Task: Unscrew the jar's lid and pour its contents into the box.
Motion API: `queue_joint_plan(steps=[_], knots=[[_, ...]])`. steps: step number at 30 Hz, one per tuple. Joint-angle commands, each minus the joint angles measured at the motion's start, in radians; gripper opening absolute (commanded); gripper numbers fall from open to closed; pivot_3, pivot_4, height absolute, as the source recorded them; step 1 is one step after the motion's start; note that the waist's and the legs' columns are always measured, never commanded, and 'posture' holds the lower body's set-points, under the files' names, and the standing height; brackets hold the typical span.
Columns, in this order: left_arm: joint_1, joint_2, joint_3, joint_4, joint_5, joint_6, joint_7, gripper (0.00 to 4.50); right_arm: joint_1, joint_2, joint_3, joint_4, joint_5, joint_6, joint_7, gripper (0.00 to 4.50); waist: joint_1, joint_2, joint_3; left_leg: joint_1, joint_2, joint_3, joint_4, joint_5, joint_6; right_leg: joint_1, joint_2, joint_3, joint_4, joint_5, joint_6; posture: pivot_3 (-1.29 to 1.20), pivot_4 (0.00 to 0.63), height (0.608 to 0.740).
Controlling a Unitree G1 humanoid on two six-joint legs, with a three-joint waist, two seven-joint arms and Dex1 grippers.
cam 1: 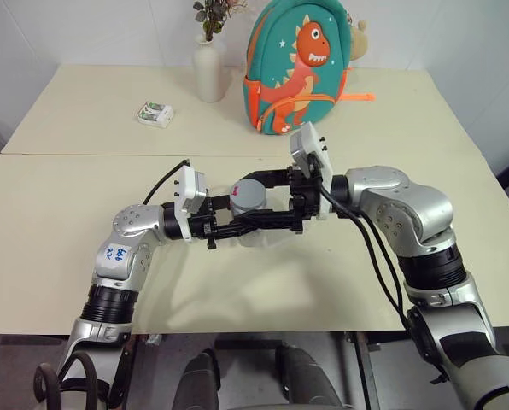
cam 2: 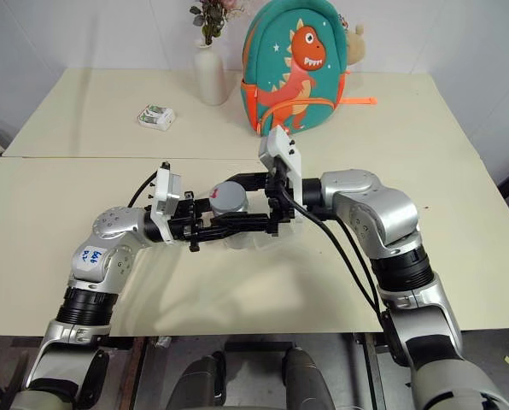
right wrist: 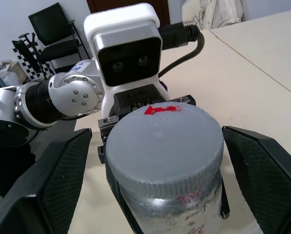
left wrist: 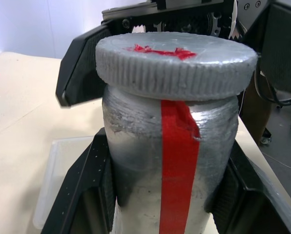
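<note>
1. My left tool (cam 1: 248,224) is clamped on the jar (left wrist: 167,161), one finger (left wrist: 84,190) pressed to each side of the body below the lid; the jar stands upright in the grip, raised off the table (cam 1: 75,196)
2. Jar sits mid-scene in front of me, between my two wrists; a red strip of label runs down its side
3. The lid (right wrist: 164,141) is on the jar, grey, ribbed rim, small red mark on top
4. My right tool (right wrist: 157,161) comes in from the opposite side, jaws spread wide, one finger (right wrist: 267,170) on either side of the lid with a gap to the rim on both (no contact that I can see)
5. The box (left wrist: 55,175), clear plastic with rounded corners, lies on the table directly beneath the jar and the two tools; its near corner shows under my left fingers in the left wrist view
6. Jar wall is frosted and smeared, so I cannot make out the contents
7. Far side of the table: a white vase (cam 1: 209,70) with dried flowers, a green dinosaur backpack (cam 1: 299,68) just beside it, and a small white-and-green packet (cam 1: 155,114) lying well apart from the jar
</note>
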Motion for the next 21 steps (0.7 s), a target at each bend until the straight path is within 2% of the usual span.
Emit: queue_joint_plan(steps=[1, 11, 14, 18, 21], knots=[[-0.006, -0.005, 0.005, -0.033, -0.015, -0.008, 0.003, 2.0, -0.028, 0.006, -0.018, -0.03, 0.007, -0.017, -0.002, 4.48, 0.0, 0.0, 0.0, 0.0, 0.0, 0.0, 0.0, 0.0, 0.0, 0.0, 0.0, 0.0, 0.0, 0.0, 0.0, 0.0, 0.15, 0.74], [-0.008, -0.005, 0.005, -0.033, -0.016, -0.007, 0.004, 2.0, -0.03, 0.012, -0.03, -0.03, 0.015, -0.017, -0.01, 4.48, 0.0, 0.0, 0.0, 0.0, 0.0, 0.0, 0.0, 0.0, 0.0, 0.0, 0.0, 0.0, 0.0, 0.0, 0.0, 0.0, 0.15, 0.74], [-0.008, -0.004, 0.005, -0.033, -0.016, -0.007, 0.004, 2.0, -0.028, 0.013, -0.029, -0.028, 0.016, -0.017, -0.01, 3.88, 0.0, 0.0, 0.0, 0.0, 0.0, 0.0, 0.0, 0.0, 0.0, 0.0, 0.0, 0.0, 0.0, 0.0, 0.0, 0.0, 0.15, 0.74], [-0.007, -0.002, 0.006, -0.033, -0.016, -0.006, 0.006, 2.0, -0.026, 0.019, -0.034, -0.029, 0.023, -0.02, -0.009, 2.62, 0.0, 0.0, 0.0, 0.0, 0.0, 0.0, 0.0, 0.0, 0.0, 0.0, 0.0, 0.0, 0.0, 0.0, 0.0, 0.0, 0.15, 0.74], [-0.006, -0.001, 0.006, -0.035, -0.017, -0.005, 0.007, 2.0, -0.029, 0.025, -0.041, -0.033, 0.029, -0.019, -0.013, 2.62, 0.0, 0.0, 0.0, 0.0, 0.0, 0.0, 0.0, 0.0, 0.0, 0.0, 0.0, 0.0, 0.0, 0.0, 0.0, 0.0, 0.15, 0.74]])
